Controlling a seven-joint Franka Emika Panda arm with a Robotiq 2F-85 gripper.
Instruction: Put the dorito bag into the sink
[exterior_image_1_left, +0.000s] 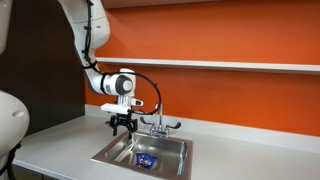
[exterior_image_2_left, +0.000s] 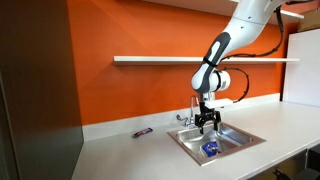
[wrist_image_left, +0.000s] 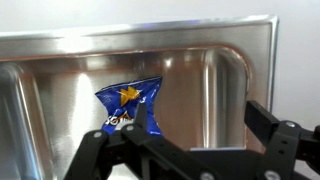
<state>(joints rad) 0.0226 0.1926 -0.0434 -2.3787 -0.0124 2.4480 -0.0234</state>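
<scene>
The dorito bag (wrist_image_left: 130, 105), a small blue packet with yellow and white markings, lies flat on the floor of the sink (wrist_image_left: 190, 55). It also shows in both exterior views (exterior_image_1_left: 146, 160) (exterior_image_2_left: 211, 148) inside the steel basin (exterior_image_1_left: 170, 148) (exterior_image_2_left: 240, 140). My gripper (exterior_image_1_left: 122, 125) (exterior_image_2_left: 207, 122) hangs above the basin, apart from the bag. In the wrist view its two black fingers (wrist_image_left: 195, 125) are spread wide with nothing between them; the bag lies to the left of the gap.
A chrome two-handled faucet (exterior_image_1_left: 158, 122) (exterior_image_2_left: 189, 113) stands at the basin's back edge, close to my gripper. A small dark object (exterior_image_2_left: 143, 132) lies on the white counter (exterior_image_2_left: 120, 150). An orange wall with a shelf (exterior_image_2_left: 170, 59) is behind.
</scene>
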